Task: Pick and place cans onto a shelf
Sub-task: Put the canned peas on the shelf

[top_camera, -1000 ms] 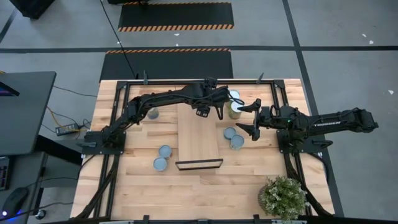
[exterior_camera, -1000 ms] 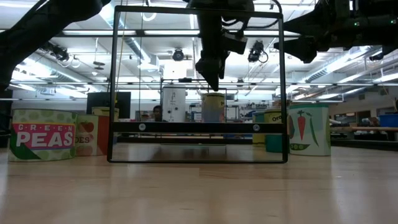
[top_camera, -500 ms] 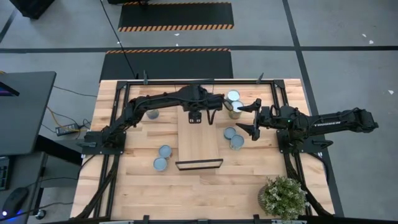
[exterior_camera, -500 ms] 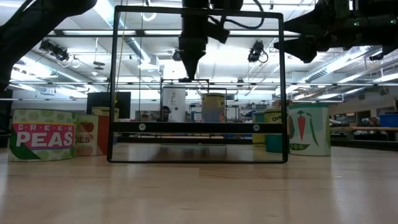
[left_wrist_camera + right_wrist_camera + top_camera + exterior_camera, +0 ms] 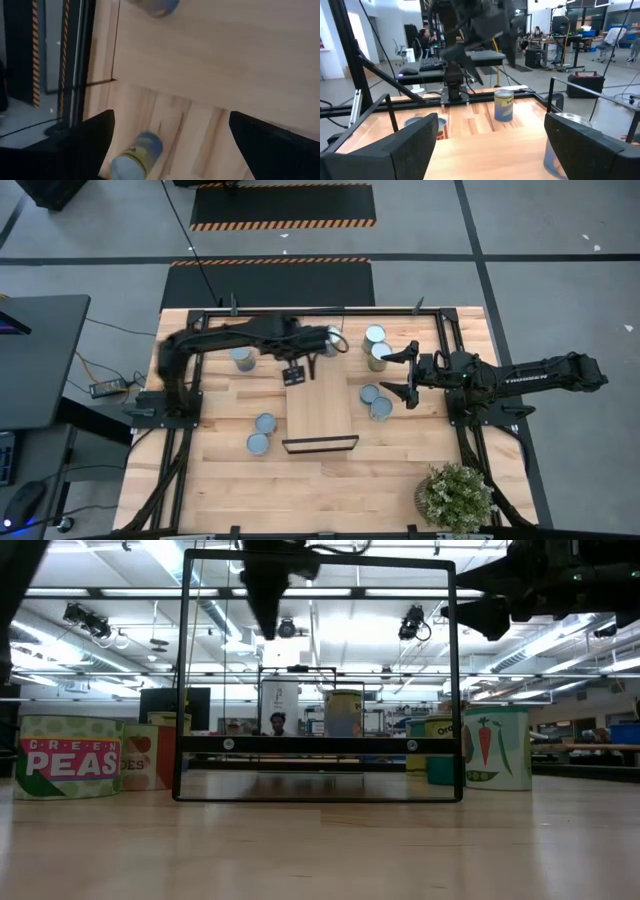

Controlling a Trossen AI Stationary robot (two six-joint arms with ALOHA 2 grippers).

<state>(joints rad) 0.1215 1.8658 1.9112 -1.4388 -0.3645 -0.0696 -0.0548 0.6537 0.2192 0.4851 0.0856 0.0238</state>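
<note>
The shelf point(image 5: 318, 402) is a light-wood board on the table with a black frame point(image 5: 318, 680) at its near end. One can point(image 5: 329, 340) stands upright on the board's far end; it also shows in the low view point(image 5: 343, 712) and the right wrist view point(image 5: 504, 105). My left gripper point(image 5: 294, 376) hovers open and empty above the board's far left corner, high in the low view point(image 5: 265, 595). My right gripper point(image 5: 404, 372) is open and empty, raised to the right of the board, between two pairs of cans point(image 5: 380, 352) point(image 5: 370, 393).
Other cans stand on the tabletop: one far left point(image 5: 241, 358), also in the left wrist view point(image 5: 136, 156), two far right point(image 5: 375, 333), two near left point(image 5: 265, 423) point(image 5: 258, 443), two near right point(image 5: 381, 409). A potted plant point(image 5: 455, 495) sits at the near right corner.
My left gripper has drawn back from above the board's far end, going up and toward the table's left edge. The can on the far end of the board has stayed upright where it was. My right arm has kept still.
</note>
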